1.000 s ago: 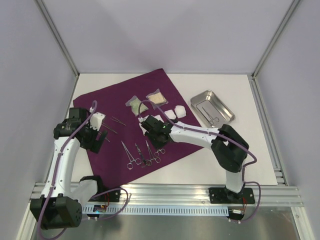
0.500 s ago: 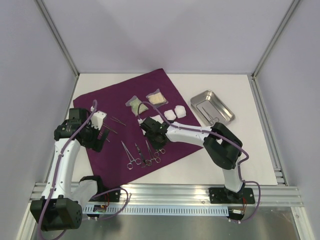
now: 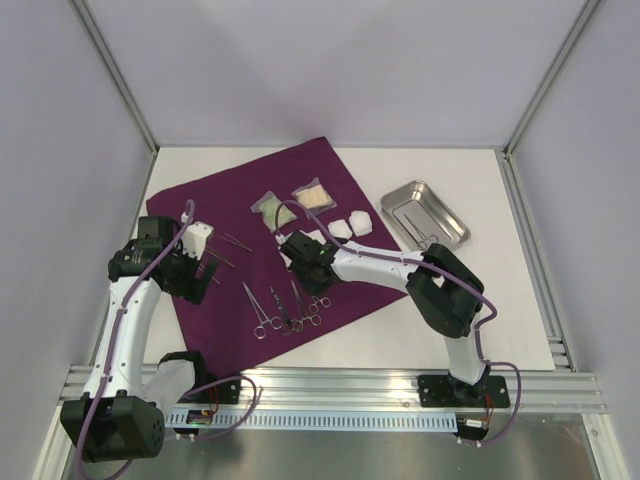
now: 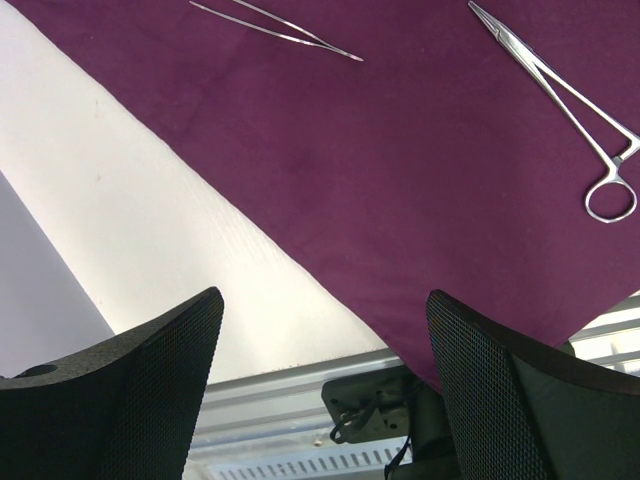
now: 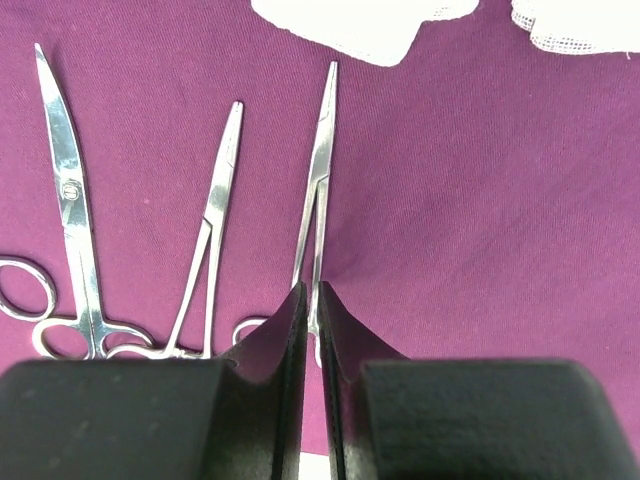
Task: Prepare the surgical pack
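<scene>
- The purple cloth (image 3: 230, 195) lies flat and corner-on to me, exactly as it lay a second ago. The two clear packets (image 3: 290, 200), the gauze pads (image 3: 350, 225) and the row of four steel instruments (image 3: 285, 305) rest on it unmoved.
- The right arm has drawn its elbow in toward the middle. It now reaches left and low over the right end of that row.
- The left arm has not shifted and is folded over the cloth's left edge.
- The steel tray (image 3: 445, 207) sits on bare table to the right, close beside the cloth, with one instrument inside.
- The left gripper (image 4: 322, 295) is spread wide and carries nothing. It hangs above the cloth's near edge, with a pair of tweezers (image 4: 280, 30) beyond it.
- The right gripper (image 5: 311, 292) shows the one real change: its jaws have come together from partly apart. They now pinch the shank of the rightmost instrument (image 5: 322, 150) just ahead of its ring handles.
- I judge this to be the pick-up of that instrument. The grasp is made and the carry has not begun.
- The wrist view is too close for me to say whether the instrument has left the cloth; it probably has not.
</scene>
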### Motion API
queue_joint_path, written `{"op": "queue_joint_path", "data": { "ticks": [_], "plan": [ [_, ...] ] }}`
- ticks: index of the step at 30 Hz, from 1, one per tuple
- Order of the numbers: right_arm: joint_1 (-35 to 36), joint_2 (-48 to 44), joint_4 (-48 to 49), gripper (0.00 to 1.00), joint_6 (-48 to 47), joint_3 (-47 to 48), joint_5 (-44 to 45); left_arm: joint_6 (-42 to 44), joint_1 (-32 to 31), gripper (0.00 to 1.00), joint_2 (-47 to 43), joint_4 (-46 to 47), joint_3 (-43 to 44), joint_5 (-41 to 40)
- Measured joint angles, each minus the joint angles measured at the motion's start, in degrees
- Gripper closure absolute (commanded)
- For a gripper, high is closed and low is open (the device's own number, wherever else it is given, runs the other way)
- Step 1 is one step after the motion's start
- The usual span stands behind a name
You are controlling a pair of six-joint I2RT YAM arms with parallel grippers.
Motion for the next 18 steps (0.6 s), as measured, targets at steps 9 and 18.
{"op": "queue_joint_path", "data": {
  "ticks": [9, 18],
  "plan": [
    [-0.3, 1.2, 0.1, 0.91, 0.0, 0.0, 0.1, 0.0, 0.0, 0.08, 0.0, 0.0, 0.0, 0.0],
    [-0.3, 2.1, -0.8, 1.0, -0.3, 1.0, 0.0, 0.1, 0.0, 0.08, 0.0, 0.0, 0.0, 0.0]
  ]
}}
